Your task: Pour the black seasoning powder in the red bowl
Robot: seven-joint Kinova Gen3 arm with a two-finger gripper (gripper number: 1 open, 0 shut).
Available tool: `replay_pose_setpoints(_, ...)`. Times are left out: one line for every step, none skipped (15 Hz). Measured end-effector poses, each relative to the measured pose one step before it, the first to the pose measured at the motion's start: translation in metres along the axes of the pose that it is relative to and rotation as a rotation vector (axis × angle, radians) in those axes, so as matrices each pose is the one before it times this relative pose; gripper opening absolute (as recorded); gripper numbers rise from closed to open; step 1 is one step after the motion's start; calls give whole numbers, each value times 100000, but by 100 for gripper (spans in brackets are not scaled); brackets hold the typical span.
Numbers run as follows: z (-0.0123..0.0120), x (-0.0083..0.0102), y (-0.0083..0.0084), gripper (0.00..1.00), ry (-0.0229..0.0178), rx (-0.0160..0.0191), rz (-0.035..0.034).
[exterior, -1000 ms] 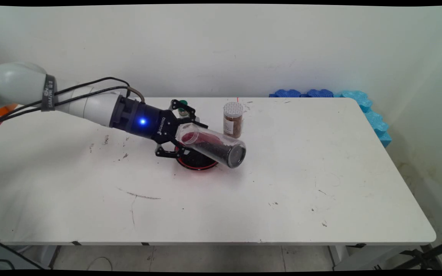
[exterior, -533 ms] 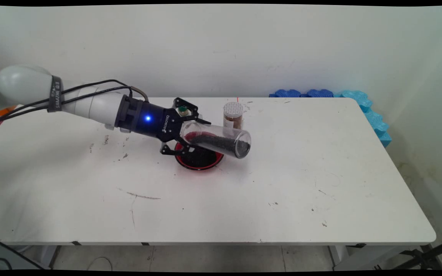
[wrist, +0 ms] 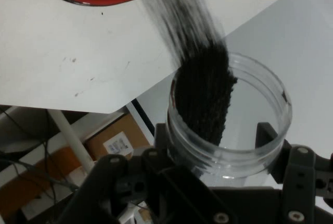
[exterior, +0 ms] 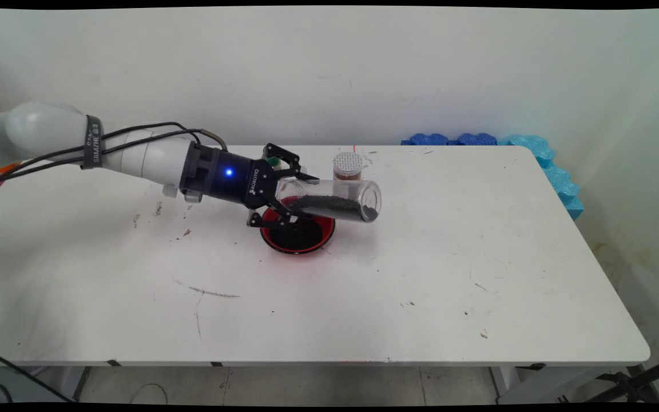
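Jaws: the gripper (exterior: pixel 284 194) is pinching a clear jar (exterior: pixel 329 199) near its open end.
Jar: lying almost level above the red bowl (exterior: pixel 297 233), dark grains (wrist: pixel 204 95) sitting inside.
Behind: a spice bottle (exterior: pixel 347 166) is standing on the desk (exterior: pixel 421 274).

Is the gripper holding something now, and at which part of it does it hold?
Yes. The gripper holds a clear jar of dark grains, lying nearly level above the red bowl. The jaws clamp it near its open mouth end.
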Motion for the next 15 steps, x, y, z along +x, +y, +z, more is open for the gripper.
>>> replay_pose_setpoints(127,60,28,0,40,-308,-942)
replay_pose_setpoints(103,57,16,0,51,-229,-762)
replay_pose_setpoints(125,60,30,0,54,-254,-758)
replay_pose_setpoints(123,68,29,0,76,-256,-731)
replay_pose_setpoints(112,70,31,0,94,-266,-646)
replay_pose_setpoints(99,56,37,0,77,-213,-484)
replay_pose_setpoints(111,70,49,0,104,-271,-537)
replay_pose_setpoints(98,69,35,0,102,-196,-454)
replay_pose_setpoints(110,77,54,0,130,-214,-445)
replay_pose_setpoints(102,88,45,0,140,-203,-393)
replay_pose_setpoints(75,74,28,0,120,-172,-290)
replay_pose_setpoints(94,87,57,0,116,-211,-313)
replay_pose_setpoints(54,49,25,0,62,-86,-121)
replay_pose_setpoints(70,74,32,0,84,-123,-173)
replay_pose_setpoints(84,77,55,0,95,-184,-208)
